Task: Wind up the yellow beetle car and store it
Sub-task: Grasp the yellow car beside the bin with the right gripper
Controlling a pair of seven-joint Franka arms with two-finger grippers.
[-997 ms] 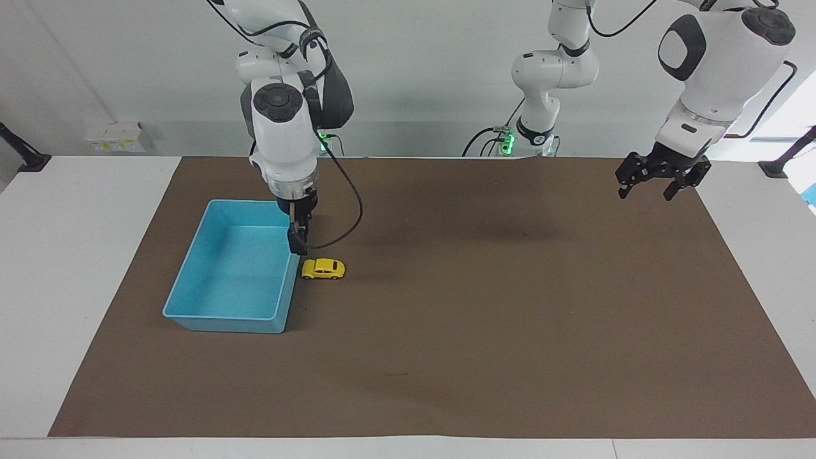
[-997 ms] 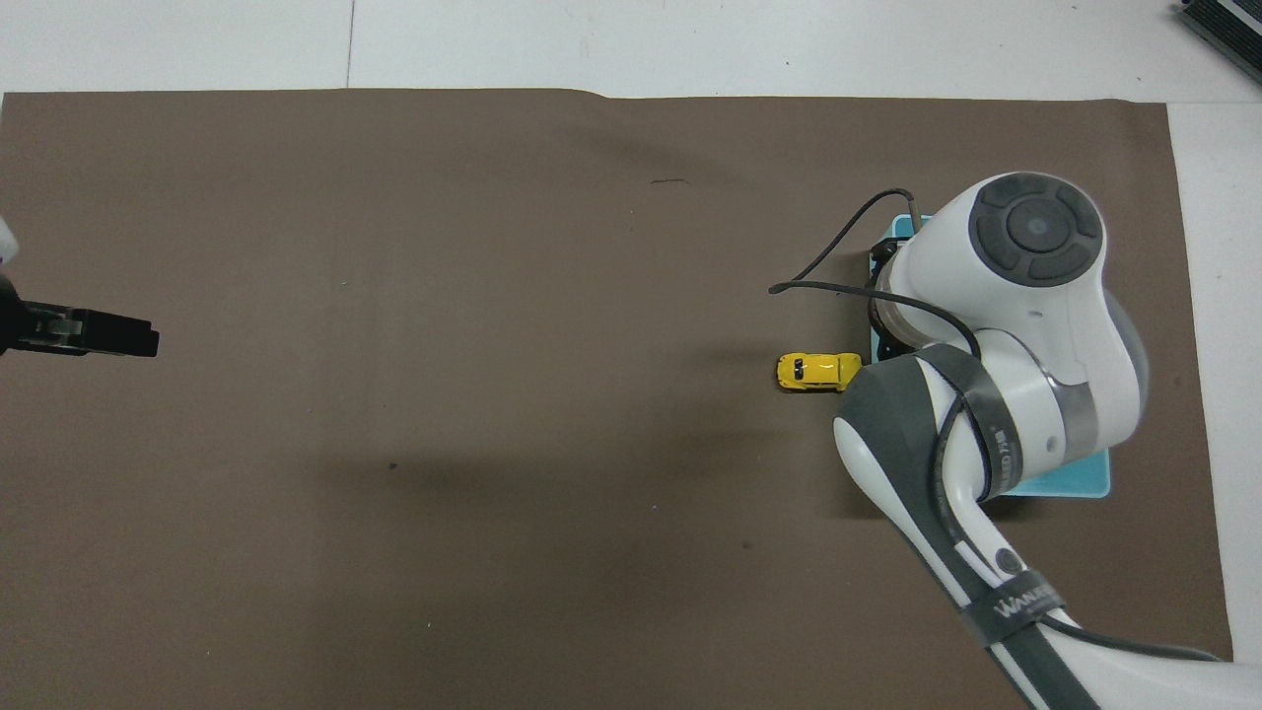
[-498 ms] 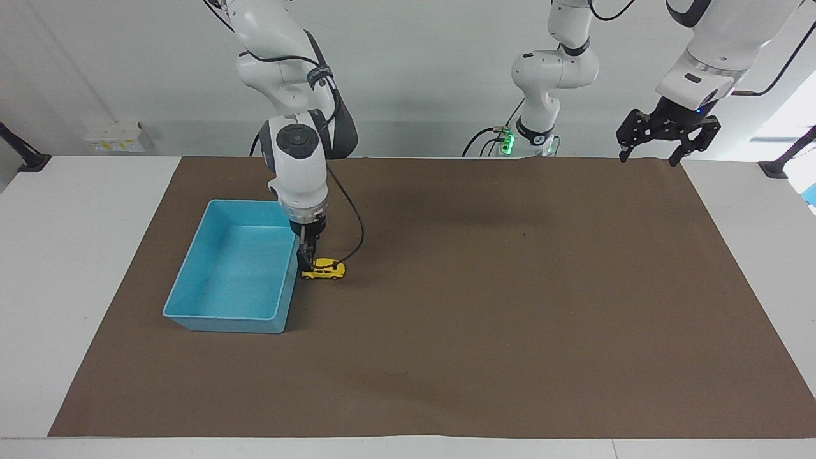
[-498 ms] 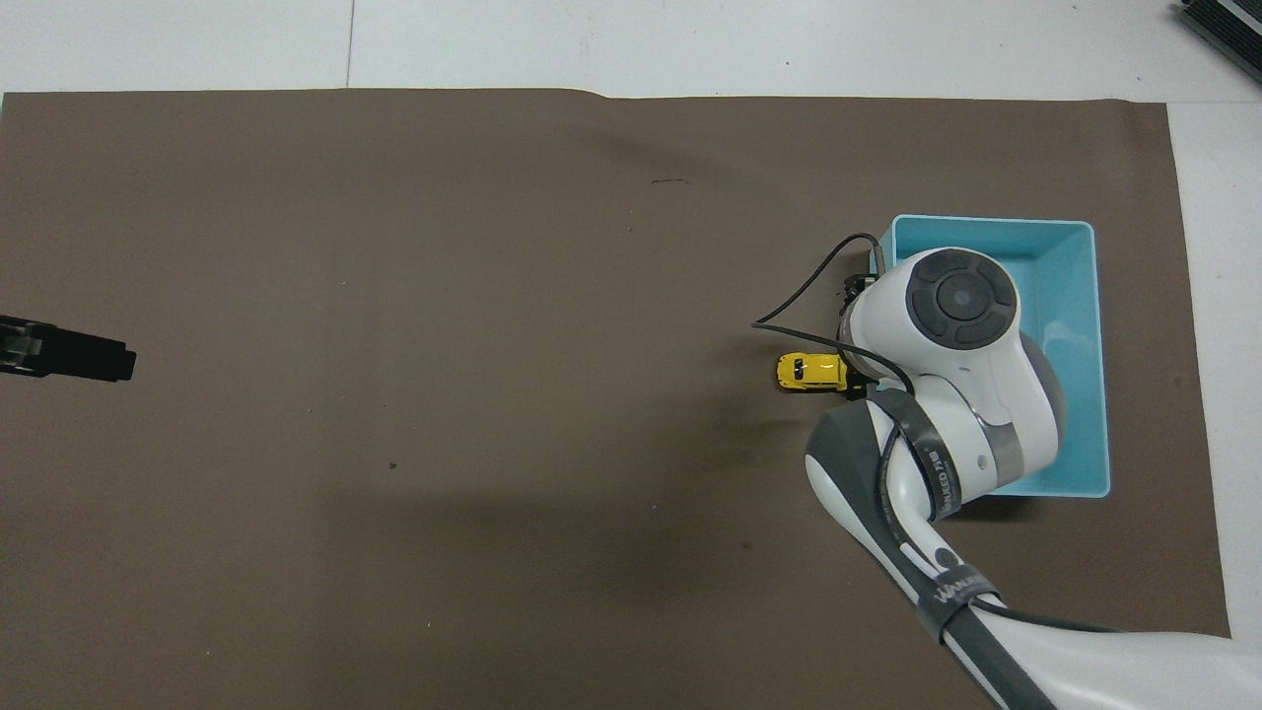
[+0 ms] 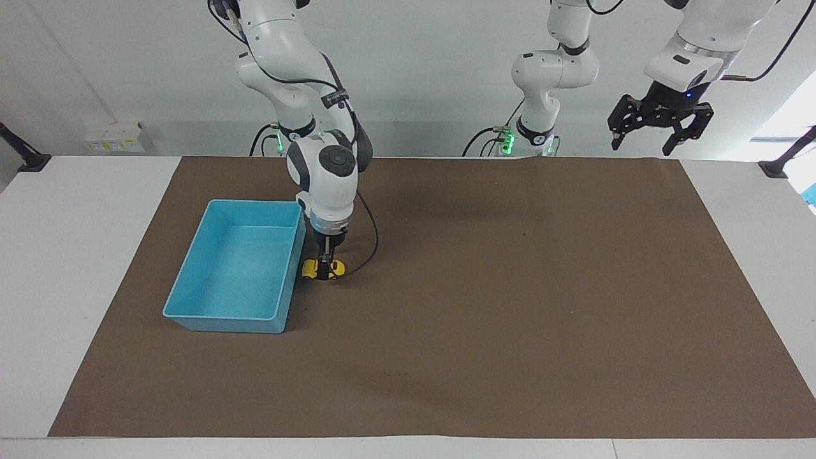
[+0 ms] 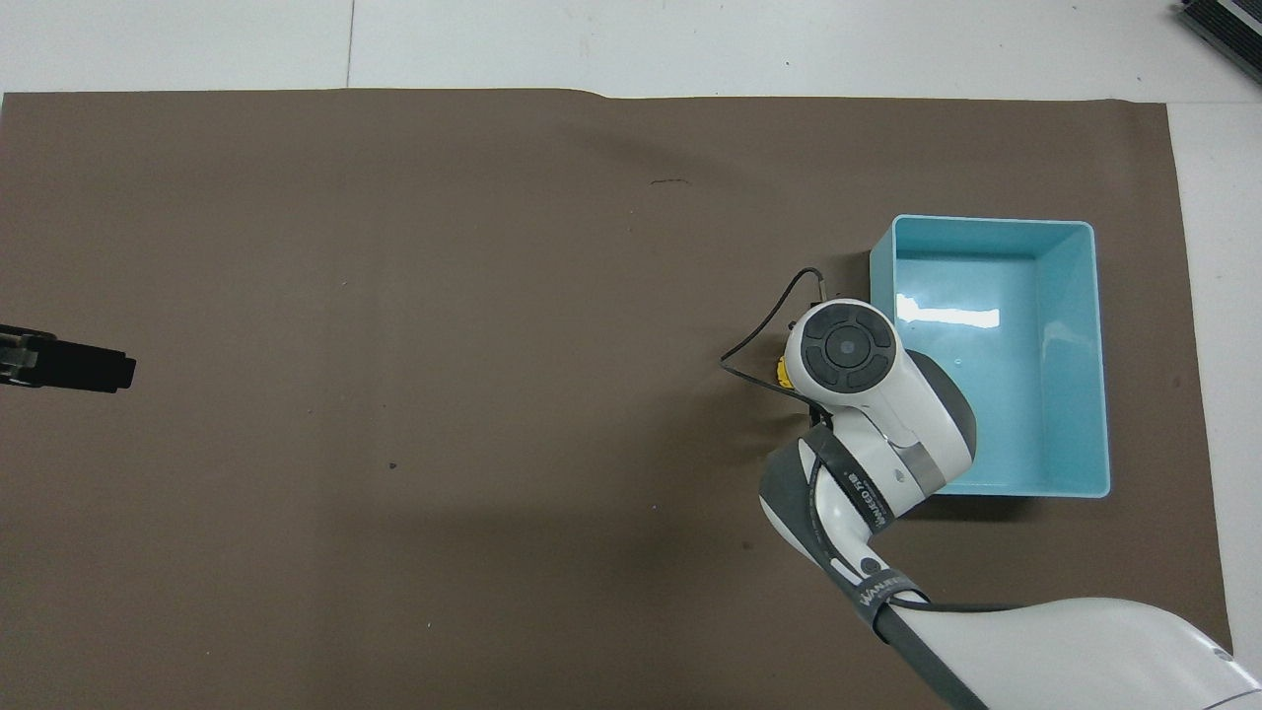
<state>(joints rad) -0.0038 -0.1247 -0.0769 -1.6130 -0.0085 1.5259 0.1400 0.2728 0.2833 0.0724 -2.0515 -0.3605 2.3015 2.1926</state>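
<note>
Right gripper point(image 5: 324, 273) is down at the car point(image 5: 310, 269), its dark fingers straddling the yellow body on the mat point(image 5: 484, 306). The jaws are spread, not yet clamped, so the car reads as framed rather than gripped. From overhead the arm's wrist hides nearly all of the toy; only a sliver of yellow shows at its edge.

The car sits on its wheels just beside the bin point(image 5: 191, 306), close to the wall that faces the middle of the table. The bin holds nothing.

Left gripper point(image 5: 656, 124) hangs high over the mat's edge at its own end of the table, jaws open, empty, waiting.

By the look of things the task is at its start. Nothing suggests the winding has been done: the car is on the mat, outside the bin, and no grasp is closed. What remains is closing on the car, dragging or rolling it to wind the spring, then lifting it over the wall and releasing it inside the bin.
</note>
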